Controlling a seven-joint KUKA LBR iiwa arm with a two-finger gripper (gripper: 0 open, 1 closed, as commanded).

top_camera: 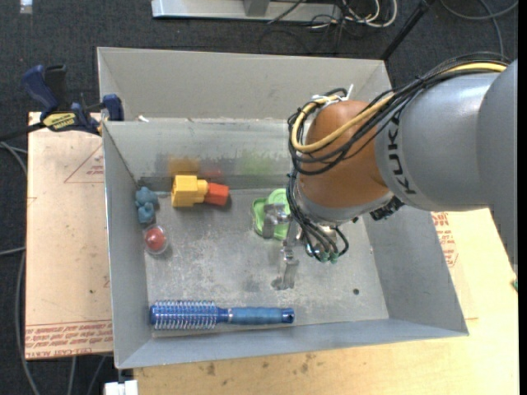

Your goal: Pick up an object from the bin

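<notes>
My gripper (286, 275) hangs under the arm's wrist, low over the bin floor right of the middle. A light green plastic thing (268, 216) lies just up and left of it, partly hidden by the wrist. Nothing shows in the gripper. A blue hairbrush (219, 315) lies lengthwise along the front wall, below and left of the gripper.
A yellow block (188, 190) with an orange-red piece (217, 194) at its right end lies near the back wall on the left. A small blue figure (146, 206) and a red ball (155, 239) sit by the left wall. The arm covers the bin's right side.
</notes>
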